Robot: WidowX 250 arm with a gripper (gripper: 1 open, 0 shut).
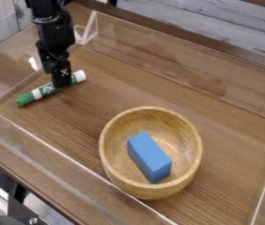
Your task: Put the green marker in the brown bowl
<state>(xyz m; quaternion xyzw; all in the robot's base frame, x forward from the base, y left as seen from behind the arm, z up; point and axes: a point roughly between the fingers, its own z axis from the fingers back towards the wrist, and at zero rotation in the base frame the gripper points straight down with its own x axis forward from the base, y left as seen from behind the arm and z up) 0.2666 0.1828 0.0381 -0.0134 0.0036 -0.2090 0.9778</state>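
Note:
The green marker (pixel 40 92) lies on the wooden table at the left, its dark green cap toward the lower left and its white barrel running up to the right. My gripper (pixel 55 76) points straight down over the barrel's upper part, open, with its black fingers (pixel 59 68) straddling the marker; part of the barrel is hidden behind them. Whether the fingers touch the marker I cannot tell. The brown bowl (pixel 114 132) sits at the lower right, well apart from the gripper.
A blue rectangular block (pixel 149 156) lies inside the bowl. Clear plastic walls (pixel 52 145) fence the table's edges on all sides. A grey plank wall runs behind at the top right.

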